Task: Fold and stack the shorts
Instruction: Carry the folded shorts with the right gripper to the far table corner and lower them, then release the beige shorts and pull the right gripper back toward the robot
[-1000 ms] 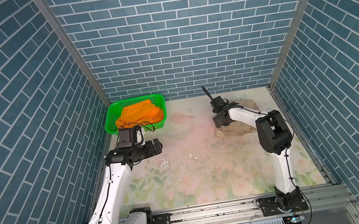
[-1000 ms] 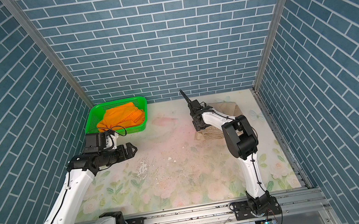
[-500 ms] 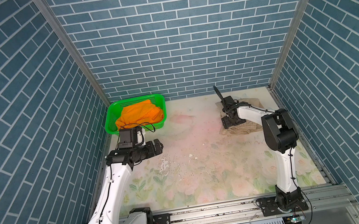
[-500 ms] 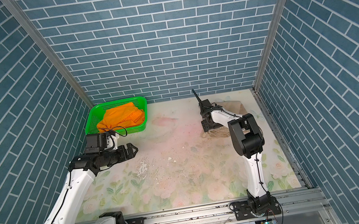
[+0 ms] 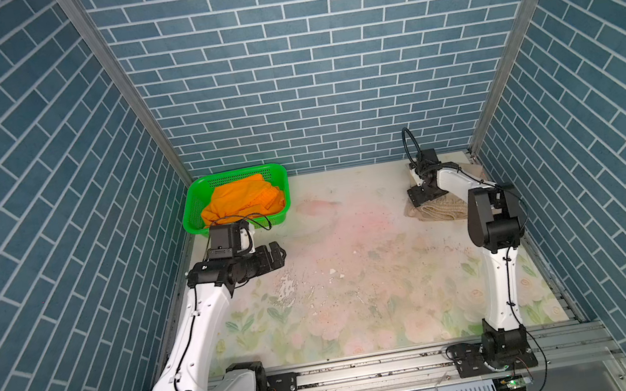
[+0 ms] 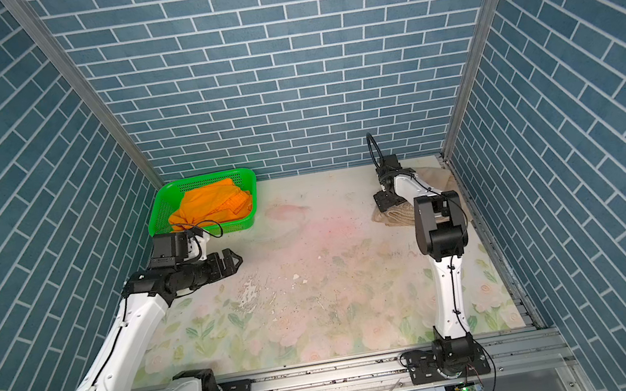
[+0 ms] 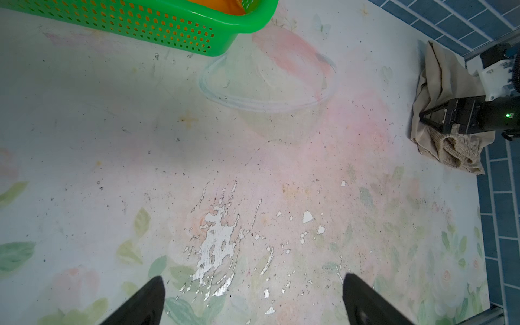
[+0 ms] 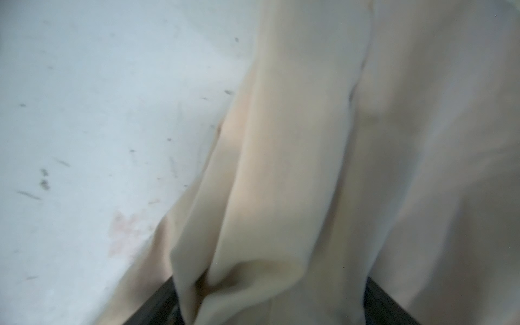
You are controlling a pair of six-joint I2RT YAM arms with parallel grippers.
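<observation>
The orange shorts (image 5: 242,200) sit in the green basket (image 5: 193,210). The tan shorts (image 5: 437,211) lie bunched in the far right corner, and the right gripper (image 5: 417,200) has its jaws wide apart around a fold. The left gripper (image 5: 277,254) hangs wide open, holding nothing.

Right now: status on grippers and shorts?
Left gripper open, empty, over table. Right gripper open, low over beige shorts, far right corner. Orange shorts unfolded in basket. Nothing blocking.

Spread left pincer (image 7: 253,277) above floral tabletop (image 7: 112,126)
</observation>
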